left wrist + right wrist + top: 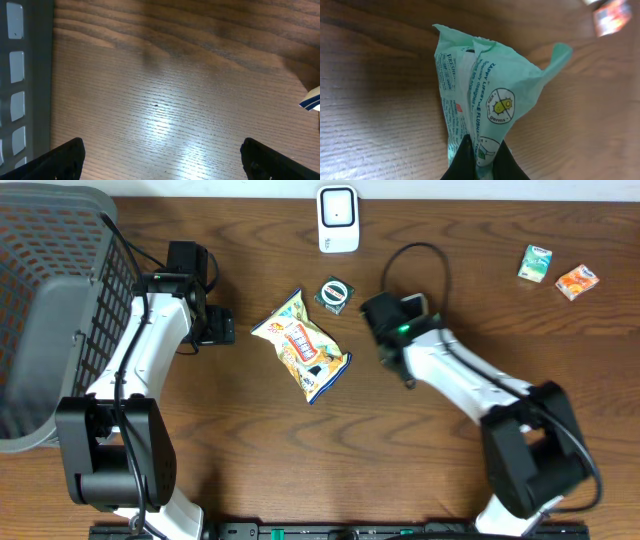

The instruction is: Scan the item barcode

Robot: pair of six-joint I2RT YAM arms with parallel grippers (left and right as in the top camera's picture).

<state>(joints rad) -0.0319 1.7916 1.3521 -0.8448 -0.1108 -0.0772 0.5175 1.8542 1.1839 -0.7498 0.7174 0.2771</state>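
Note:
A mint-green packet (485, 95) with printed text and a round "germs" logo fills the right wrist view, standing crumpled above the wooden table. My right gripper (483, 156) is shut on its lower end, the two black fingers pinching the wrapper. Overhead, the right gripper (385, 325) is at the table's middle, below the white scanner (338, 218) at the back edge, and it hides most of the packet. My left gripper (172, 165) hangs open over bare wood; overhead, the left gripper (215, 325) is left of a snack bag.
A yellow snack bag (300, 345) and a small dark packet (334, 293) lie mid-table. At the back right are a green carton (536, 263) and an orange packet (577, 281). A grey mesh basket (50, 300) takes up the left side.

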